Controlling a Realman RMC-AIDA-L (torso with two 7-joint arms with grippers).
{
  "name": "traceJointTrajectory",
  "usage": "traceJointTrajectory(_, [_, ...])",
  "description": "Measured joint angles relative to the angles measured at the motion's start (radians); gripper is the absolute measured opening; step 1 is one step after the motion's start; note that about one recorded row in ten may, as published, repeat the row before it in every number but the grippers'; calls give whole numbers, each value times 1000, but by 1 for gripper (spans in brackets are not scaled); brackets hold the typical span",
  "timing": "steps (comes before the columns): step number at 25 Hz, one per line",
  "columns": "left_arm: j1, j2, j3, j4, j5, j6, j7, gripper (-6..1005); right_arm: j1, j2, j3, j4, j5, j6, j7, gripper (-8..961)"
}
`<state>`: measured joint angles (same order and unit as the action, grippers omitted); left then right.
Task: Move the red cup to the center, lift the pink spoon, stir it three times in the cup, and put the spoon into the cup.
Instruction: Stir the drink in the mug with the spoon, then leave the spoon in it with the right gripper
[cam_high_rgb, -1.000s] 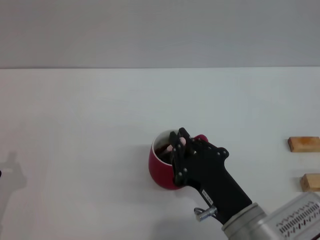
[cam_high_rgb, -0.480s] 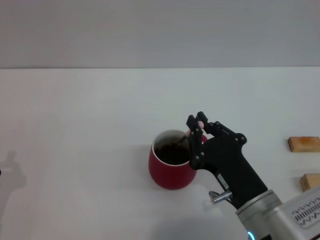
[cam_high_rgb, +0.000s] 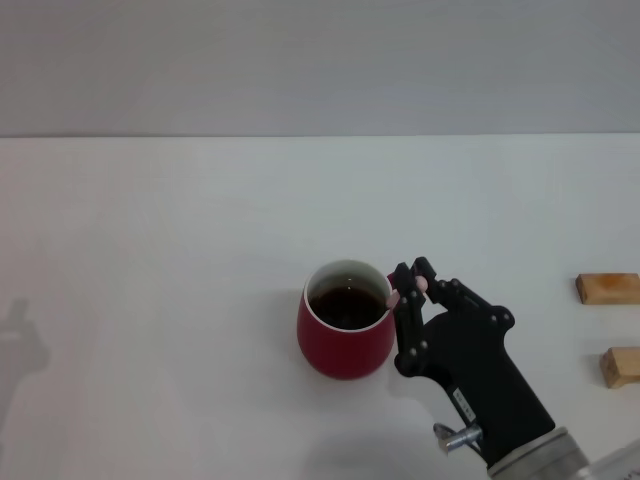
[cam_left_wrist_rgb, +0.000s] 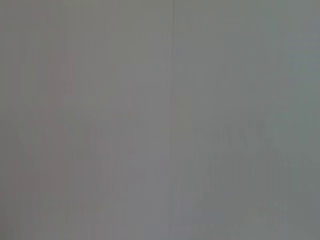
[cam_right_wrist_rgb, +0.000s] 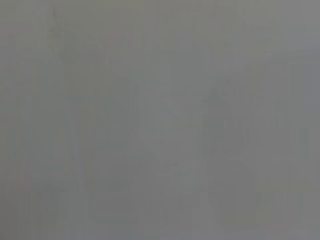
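The red cup stands upright on the white table near the middle, with dark liquid inside. My right gripper is at the cup's right rim, shut on the pink spoon. Only small pink bits of the handle show between the fingers, and the spoon's bowl is hidden. The cup's handle is hidden behind the gripper. My left gripper is out of view; only its shadow falls at the far left of the table. Both wrist views show only plain grey.
Two small tan wooden blocks lie at the right edge of the table. The table's far edge runs across the back.
My right gripper has moved with the spoon from over the cup's middle to its right rim and drawn back toward me. The cup has stayed in place.
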<state>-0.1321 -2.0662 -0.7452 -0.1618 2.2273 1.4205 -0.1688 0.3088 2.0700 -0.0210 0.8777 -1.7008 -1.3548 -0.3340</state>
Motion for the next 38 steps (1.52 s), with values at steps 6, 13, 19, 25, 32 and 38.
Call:
traceJointTrajectory(6, [-3,2,0,2,0,0,0,-2,7,6,-16,12,-9,32,-2,75])
traceJointTrajectory(13, [-3,3,0,4,0,0,0,-2,54,14,-7,10,-11,84,3,74])
traceJointTrajectory(19, [-3,3,0,5,0,0,0,-2,90,16,28,-10,-11,115,4,73])
traceJointTrajectory(25, [-2,2,0,6,0,0,0,-2,93,10,55,-41,-11,109,4,74])
traceJointTrajectory(32, [0,-1,2,2,0,-1,0,-2,55,5,55,-48,-11,85,0,74])
traceJointTrajectory(38, [6,-2,2,-1,0,-1,0,-2,-19,0,51,-33,-48,55,-3,74])
